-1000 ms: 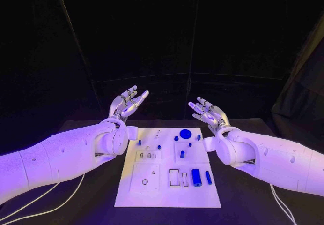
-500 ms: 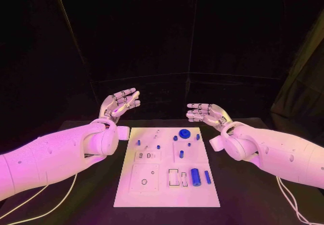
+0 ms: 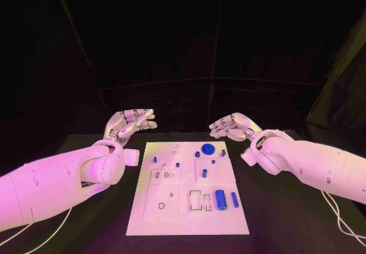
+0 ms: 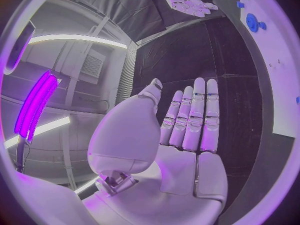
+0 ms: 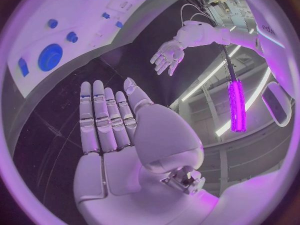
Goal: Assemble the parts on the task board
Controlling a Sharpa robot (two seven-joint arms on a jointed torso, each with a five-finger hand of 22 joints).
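Note:
The white task board (image 3: 167, 222) lies flat in the middle of the black table. Several small blue parts sit on it: a round disc (image 3: 208, 148) at its far end, a thick cylinder (image 3: 221, 199) and a slimmer piece (image 3: 235, 199) toward the near right, and short pegs (image 3: 155, 159) between them. My left hand (image 3: 131, 123) hovers beyond the board's far left corner and holds nothing. My right hand (image 3: 232, 126) hovers beyond the far right corner, also holding nothing. In the wrist views the left hand (image 4: 181, 135) and the right hand (image 5: 112, 130) show flat palms with fingers stretched out side by side.
Black table surface (image 3: 91, 233) surrounds the board on all sides, with dark curtains behind. White cables (image 3: 46, 227) trail off the near left edge. The board (image 4: 281, 85) and the disc (image 4: 252, 21) appear in the left wrist view, the board (image 5: 81, 15) and the disc (image 5: 50, 56) in the right.
Both hands have tipped forward from an upright, fingers-up pose, and their fingers now bend toward the board. The left hand has drifted outward to the left. The parts have not moved.

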